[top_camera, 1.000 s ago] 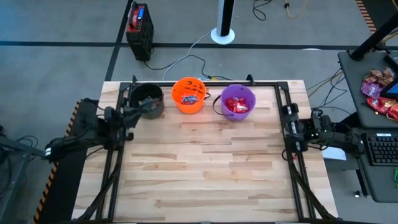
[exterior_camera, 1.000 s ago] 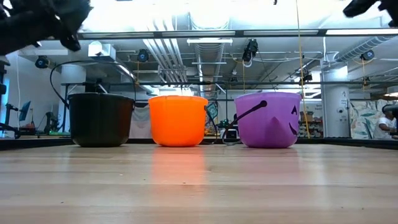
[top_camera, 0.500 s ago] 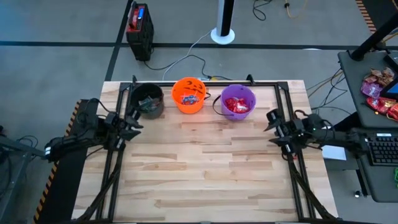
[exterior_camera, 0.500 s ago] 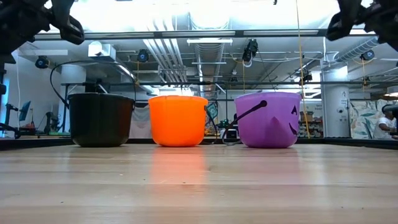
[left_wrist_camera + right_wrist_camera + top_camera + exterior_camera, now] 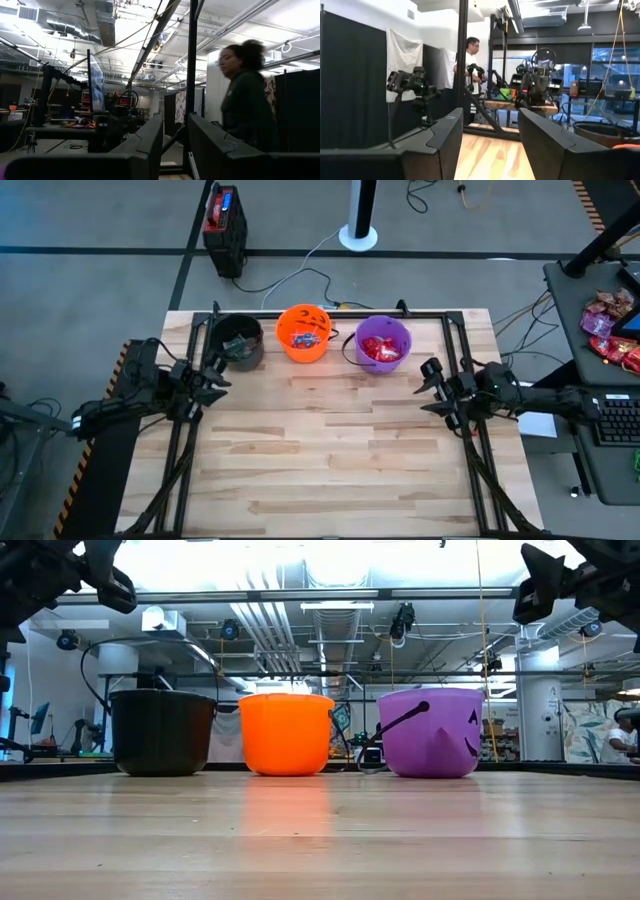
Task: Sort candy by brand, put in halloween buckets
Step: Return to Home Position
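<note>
Seen from above, the wooden table is flanked by two dark arms drawn in over its side rails. The left gripper is held above the table's left edge, near the black bucket. Its fingers are parted and nothing is gripped between them; only the room beyond is seen through the gap in the left wrist view. The right gripper is poised over the right edge, nearer than the purple bucket and to its right, only partly open and empty.

Along the table's far edge the three pails are lined up upright in a row, with the orange bucket set between the black and the purple. The candy is found inside them: blue and red wrapped pieces are heaped in the orange pail and red packets in the purple one, while the contents of the black pail cannot be made out. The purple pail's thin black handle is dropped down against its side.

Beyond the table, a black box with a red top and a white stand base are seen on the grey floor. A person in a dark top is caught in the left wrist view, and a person in a white shirt in the right.
</note>
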Robot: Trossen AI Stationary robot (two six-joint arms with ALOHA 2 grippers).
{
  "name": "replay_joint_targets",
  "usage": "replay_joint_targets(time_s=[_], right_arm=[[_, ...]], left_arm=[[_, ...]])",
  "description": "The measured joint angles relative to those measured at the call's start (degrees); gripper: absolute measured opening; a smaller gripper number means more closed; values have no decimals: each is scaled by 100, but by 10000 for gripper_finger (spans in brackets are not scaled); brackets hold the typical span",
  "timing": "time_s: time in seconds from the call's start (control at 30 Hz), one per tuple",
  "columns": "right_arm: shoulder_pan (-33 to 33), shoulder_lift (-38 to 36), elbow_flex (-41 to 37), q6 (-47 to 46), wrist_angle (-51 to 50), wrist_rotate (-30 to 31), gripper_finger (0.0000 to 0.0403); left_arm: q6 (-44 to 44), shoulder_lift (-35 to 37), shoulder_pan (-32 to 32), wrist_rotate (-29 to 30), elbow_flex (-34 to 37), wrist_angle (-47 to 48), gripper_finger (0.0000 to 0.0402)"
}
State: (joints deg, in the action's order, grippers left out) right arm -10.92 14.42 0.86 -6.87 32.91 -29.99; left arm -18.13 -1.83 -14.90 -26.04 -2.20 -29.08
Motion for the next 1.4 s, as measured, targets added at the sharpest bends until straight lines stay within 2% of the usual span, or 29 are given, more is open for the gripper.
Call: replay_joint_targets(time_s=[0.7, 1.1, 1.4], right_arm=[[0, 113, 2, 0, -2, 1, 183], [26, -589, 2, 0, -99, 4, 183], [26, -720, 2, 0, -136, 3, 183]], left_arm=[[1, -7, 0, 2, 0, -2, 77], [1, -9, 0, 2, 0, -3, 77], [2, -7, 0, 2, 0, -2, 77]])
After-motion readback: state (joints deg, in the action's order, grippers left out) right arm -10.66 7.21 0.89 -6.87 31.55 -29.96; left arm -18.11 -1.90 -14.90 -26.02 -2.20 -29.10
